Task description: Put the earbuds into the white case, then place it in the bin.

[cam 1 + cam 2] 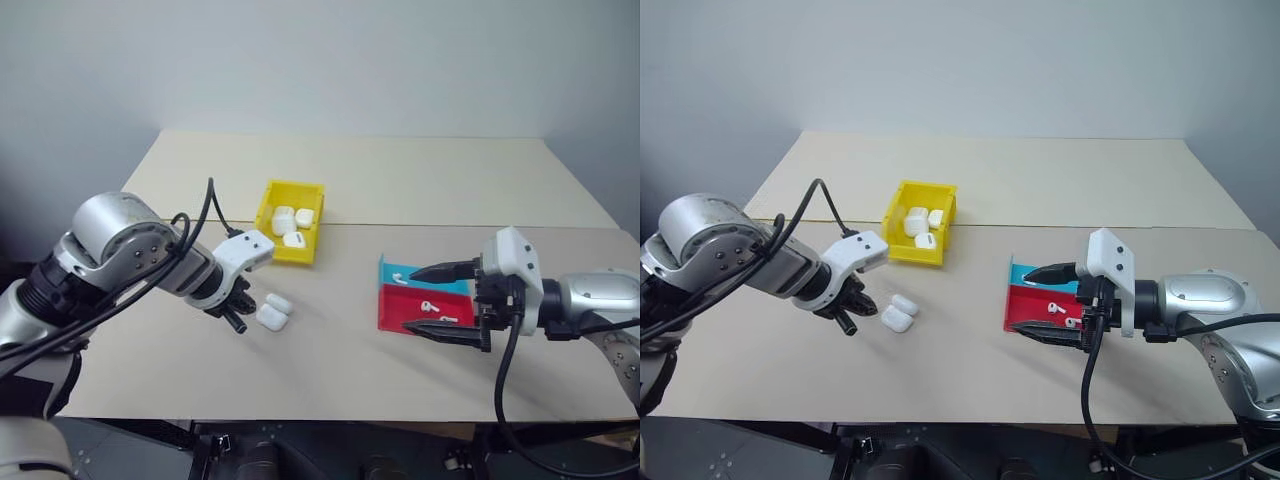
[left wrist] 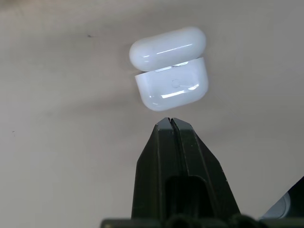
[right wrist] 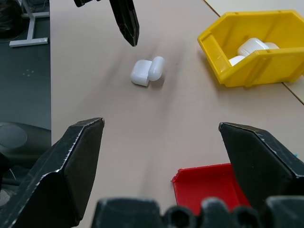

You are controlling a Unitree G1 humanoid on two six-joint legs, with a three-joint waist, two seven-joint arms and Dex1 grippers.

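Left eye view: left gripper (image 1: 237, 322), clenched on nothing, hangs just beside the case (image 1: 273, 312), lid flipped back, left of the worktop's (image 1: 420, 180) middle. Bin (image 1: 291, 235) sits behind it. Earbuds (image 1: 430, 305) lie in red and cyan trays between the right gripper's (image 1: 440, 300) spread fingers.

white case (image 2: 170, 70): glossy, smooth plastic beneath my claw
bin (image 1: 273, 217): bright yellow plastic
table (image 1: 400, 180): matt, smooth
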